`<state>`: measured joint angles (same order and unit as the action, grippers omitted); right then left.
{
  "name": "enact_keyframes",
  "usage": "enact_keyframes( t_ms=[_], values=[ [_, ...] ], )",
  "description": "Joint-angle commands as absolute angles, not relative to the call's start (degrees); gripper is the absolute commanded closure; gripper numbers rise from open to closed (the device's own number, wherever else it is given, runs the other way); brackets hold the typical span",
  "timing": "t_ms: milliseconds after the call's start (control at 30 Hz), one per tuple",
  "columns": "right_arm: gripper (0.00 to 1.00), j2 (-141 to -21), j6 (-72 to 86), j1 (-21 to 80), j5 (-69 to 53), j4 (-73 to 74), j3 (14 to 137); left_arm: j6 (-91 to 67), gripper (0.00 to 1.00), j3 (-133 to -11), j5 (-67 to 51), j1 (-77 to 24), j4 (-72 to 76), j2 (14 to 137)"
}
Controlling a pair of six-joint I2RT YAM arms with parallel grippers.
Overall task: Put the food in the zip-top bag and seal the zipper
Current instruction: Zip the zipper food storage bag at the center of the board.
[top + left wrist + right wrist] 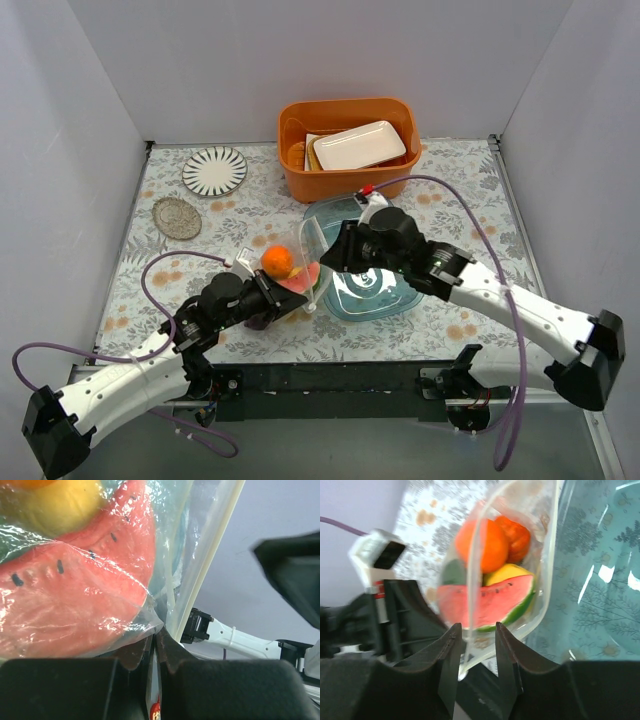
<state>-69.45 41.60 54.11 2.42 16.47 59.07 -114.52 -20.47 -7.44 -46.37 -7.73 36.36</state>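
The clear zip-top bag (295,265) is held up off the table with its mouth towards the right. Inside it I see an orange (485,545), a red tomato (518,537), a yellow mango (504,573), a dark green piece (452,572) and the watermelon slice (485,602). My left gripper (156,642) is shut on the bag's lower edge, just below the watermelon slice (75,595). My right gripper (477,630) is open, with the whitish zipper strip (476,570) of the bag's mouth running down between its jaws. The zipper (210,565) also shows in the left wrist view.
A clear blue-tinted tray (375,292) lies under the right arm. An orange bin (345,180) holding a white dish (358,145) stands at the back. A striped plate (214,170) and a woven coaster (177,217) lie at the back left.
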Motion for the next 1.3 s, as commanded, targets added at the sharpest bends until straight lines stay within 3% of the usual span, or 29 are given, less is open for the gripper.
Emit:
enact_keyframes(
  t_ms=[0, 233, 633, 1267],
  values=[
    [0.59, -63.37, 47.35, 54.67, -1.90, 19.95, 56.09, -131.57, 0.96, -19.86, -5.63, -46.67, -5.19, 37.18],
    [0.51, -61.61, 53.61, 58.35, -8.00, 15.99, 49.74, -128.76, 0.97, -20.48, -3.87, -46.67, -4.92, 39.02],
    [0.51, -66.44, 54.67, 59.59, -9.32, 11.70, 50.01, -127.71, 0.97, -20.83, -3.25, -46.67, -4.92, 39.73],
    [0.62, -70.22, 54.32, 59.76, -10.11, 8.70, 49.39, -127.88, 0.97, -20.39, -3.25, -46.67, -4.83, 38.94]
  ],
)
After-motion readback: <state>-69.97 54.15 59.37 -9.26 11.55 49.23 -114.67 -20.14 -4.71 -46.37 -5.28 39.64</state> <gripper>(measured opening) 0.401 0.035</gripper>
